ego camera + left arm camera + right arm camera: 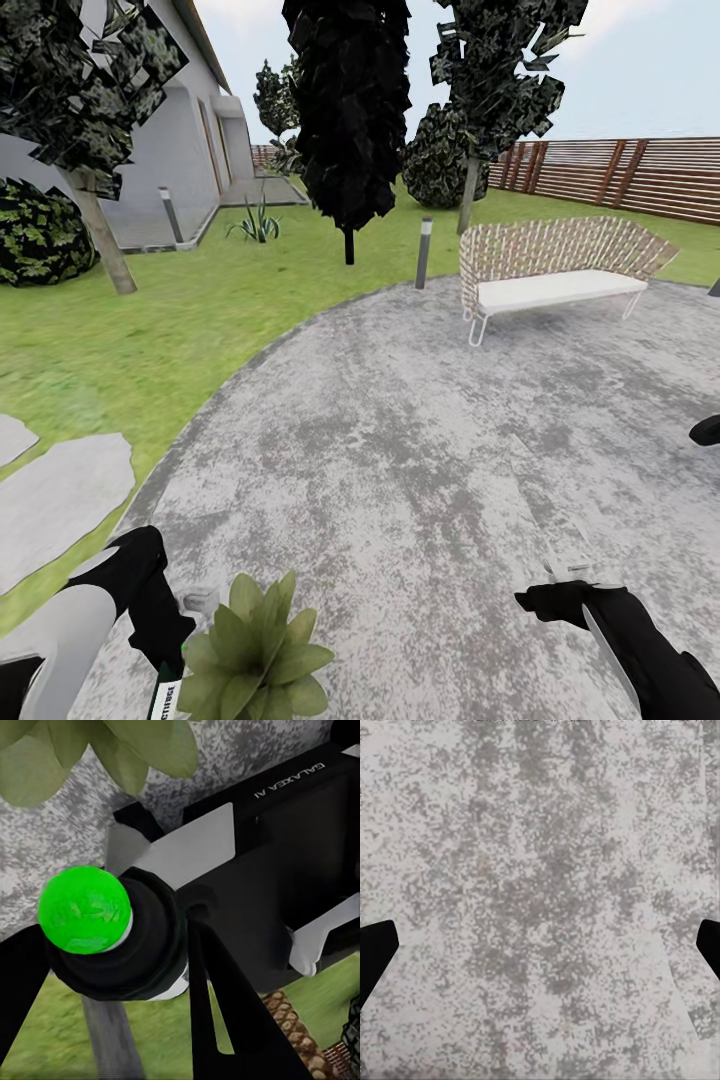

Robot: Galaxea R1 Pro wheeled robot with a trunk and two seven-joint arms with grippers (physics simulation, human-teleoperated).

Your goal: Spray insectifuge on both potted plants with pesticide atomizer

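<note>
White lettering reading "GALAXEA AI" is showing on the black housing of the robot's body [300, 817] in the left wrist view. In the head view, a white label strip on the pesticide atomizer [166, 698] is carrying dark letters running down it, of which only "CTIFUGE" can be read at the lower left edge of the frame.

The robot is standing on a round grey gravel patio [420, 440] that is taking up the middle and right of the head view. Green lawn [150, 330] is curving around it on the left, with grey stepping stones [60, 500] lying at the left edge. A white wicker bench [555, 265] is sitting at the patio's far side, upper right of centre, with a short grey post [424, 252] just to its left. Dark trees, a grey house wall at upper left and a brown slatted fence [640, 175] at upper right are closing the garden.

The left gripper [160, 640] is reaching down at the lower left, and its jaws are closed on the atomizer, just beside a potted plant [255, 655] at the bottom of the frame. The left wrist view is showing a bright green ball [84, 909] on a dark round collar, with the plant's leaves [97, 750] at the upper left.

The right gripper [540, 952] is hovering over bare gravel, its jaws standing wide apart and holding nothing.
</note>
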